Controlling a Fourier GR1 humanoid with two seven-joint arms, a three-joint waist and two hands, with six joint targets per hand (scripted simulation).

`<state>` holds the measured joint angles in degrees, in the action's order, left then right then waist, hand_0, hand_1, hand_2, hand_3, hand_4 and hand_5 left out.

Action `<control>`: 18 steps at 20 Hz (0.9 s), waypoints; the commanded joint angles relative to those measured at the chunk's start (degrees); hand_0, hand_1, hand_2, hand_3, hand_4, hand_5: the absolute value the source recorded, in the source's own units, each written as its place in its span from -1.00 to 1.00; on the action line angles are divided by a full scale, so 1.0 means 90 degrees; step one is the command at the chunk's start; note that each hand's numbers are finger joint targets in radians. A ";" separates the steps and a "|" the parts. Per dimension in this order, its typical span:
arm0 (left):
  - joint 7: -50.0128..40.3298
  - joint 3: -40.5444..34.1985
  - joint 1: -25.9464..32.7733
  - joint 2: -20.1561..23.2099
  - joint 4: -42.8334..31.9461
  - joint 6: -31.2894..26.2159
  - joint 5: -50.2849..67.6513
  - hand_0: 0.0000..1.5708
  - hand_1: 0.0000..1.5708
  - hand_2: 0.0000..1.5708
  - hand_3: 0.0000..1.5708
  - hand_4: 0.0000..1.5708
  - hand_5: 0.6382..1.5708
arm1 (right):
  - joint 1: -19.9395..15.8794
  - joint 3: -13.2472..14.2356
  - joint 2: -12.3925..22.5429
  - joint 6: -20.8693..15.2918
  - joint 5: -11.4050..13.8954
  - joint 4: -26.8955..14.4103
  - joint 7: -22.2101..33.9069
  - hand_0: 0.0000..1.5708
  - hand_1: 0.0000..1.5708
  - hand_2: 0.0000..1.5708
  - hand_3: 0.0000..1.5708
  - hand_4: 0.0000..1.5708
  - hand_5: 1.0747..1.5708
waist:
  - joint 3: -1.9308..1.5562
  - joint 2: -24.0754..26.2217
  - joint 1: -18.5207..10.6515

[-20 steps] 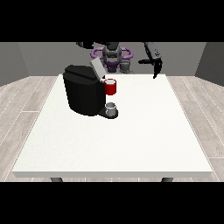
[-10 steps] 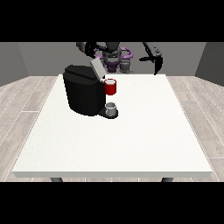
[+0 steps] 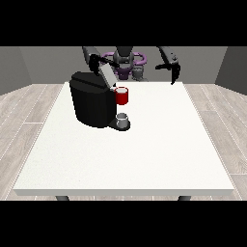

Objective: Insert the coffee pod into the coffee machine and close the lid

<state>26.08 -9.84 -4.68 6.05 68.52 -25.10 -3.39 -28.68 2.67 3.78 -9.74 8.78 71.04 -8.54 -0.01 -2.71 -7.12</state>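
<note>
The black coffee machine (image 3: 91,103) stands on the white table (image 3: 144,154), left of its middle. Its pale lid (image 3: 107,76) is tilted up and open. A red thing at the machine (image 3: 121,96) shows at the machine's front. Below it, a small grey thing (image 3: 123,119) rests on the machine's base. The hand at the view's left (image 3: 94,59) hovers just behind the top of the lid. The hand at the view's right (image 3: 172,67) hangs over the table's far edge, well apart from the machine, holding nothing, with fingers pointing down and thumb spread.
The robot's torso (image 3: 126,62) is behind the table's far edge. The machine is the only large thing on the table, with white surface in front of it and to its right.
The hand at the view's right has shifted a little above the far edge. The machine and its lid look the same, but the hand at the view's left has moved down to just behind the top of the lid.
</note>
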 commanded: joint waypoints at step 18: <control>-0.0058 -0.0154 -0.0744 0.0320 -0.0326 0.0036 0.0282 -1.00 -1.00 -1.00 -1.00 -0.55 1.00 | -0.1324 0.0190 -0.0021 -0.0225 0.0028 -0.1186 -0.0195 -1.00 -1.00 -1.00 -1.00 -0.46 1.00 | 0.0003 -0.0561 -0.0211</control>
<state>26.33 -10.03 -8.49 7.53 66.65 -24.33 -1.87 -37.16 5.73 5.25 -10.30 7.67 62.84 -12.49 0.46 -6.03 -7.91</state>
